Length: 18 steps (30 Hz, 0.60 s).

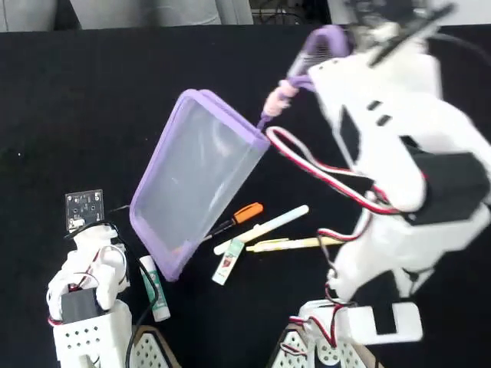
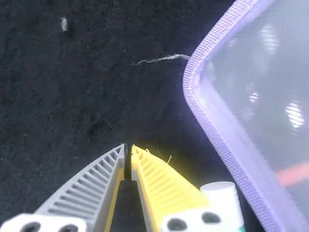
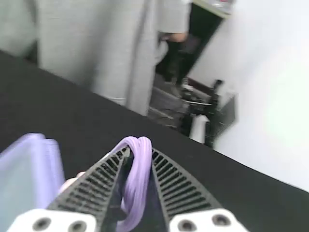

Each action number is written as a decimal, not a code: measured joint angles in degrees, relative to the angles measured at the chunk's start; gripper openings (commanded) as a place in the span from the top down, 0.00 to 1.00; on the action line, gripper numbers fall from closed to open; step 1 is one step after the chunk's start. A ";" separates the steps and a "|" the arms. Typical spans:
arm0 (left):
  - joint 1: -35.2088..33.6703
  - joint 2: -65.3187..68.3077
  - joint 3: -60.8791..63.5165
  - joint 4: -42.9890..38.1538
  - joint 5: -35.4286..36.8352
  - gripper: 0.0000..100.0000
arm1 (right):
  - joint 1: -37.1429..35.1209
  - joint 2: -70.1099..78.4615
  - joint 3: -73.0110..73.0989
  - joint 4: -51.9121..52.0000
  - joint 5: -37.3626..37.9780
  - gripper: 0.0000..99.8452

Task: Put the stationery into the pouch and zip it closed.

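- Firmly, the right pincer (image 3: pixel 136 147) pinches the pouch's (image 1: pixel 198 180) soft loop (image 3: pixel 137 179); the pouch, seemingly light and floppy, tilts over the desk (image 1: pixel 69 115).
- Meanwhile, the left pincer (image 2: pixel 127 151), pressed together, sits by its near corner; stiff pens (image 1: pixel 268 228) lie right.

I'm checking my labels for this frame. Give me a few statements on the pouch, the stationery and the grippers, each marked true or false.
1. The right gripper is shut on the purple strap of the pouch. True.
2. The yellow pen is inside the pouch. False: it lies on the table, outside it.
3. The left gripper holds the glue stick. False: it is shut on nothing; the glue stick lies beside it.
4. The pouch has a clear face and purple edging. True.
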 measured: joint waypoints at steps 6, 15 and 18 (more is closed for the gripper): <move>0.00 0.00 0.00 0.00 0.00 0.97 | 10.73 -3.96 9.32 0.09 8.26 0.99; 0.00 0.00 0.00 0.00 0.00 0.97 | 23.21 -4.13 40.62 -3.25 18.20 0.98; 0.26 0.00 0.00 0.00 0.00 0.97 | 26.11 -4.13 51.60 -10.37 20.75 0.98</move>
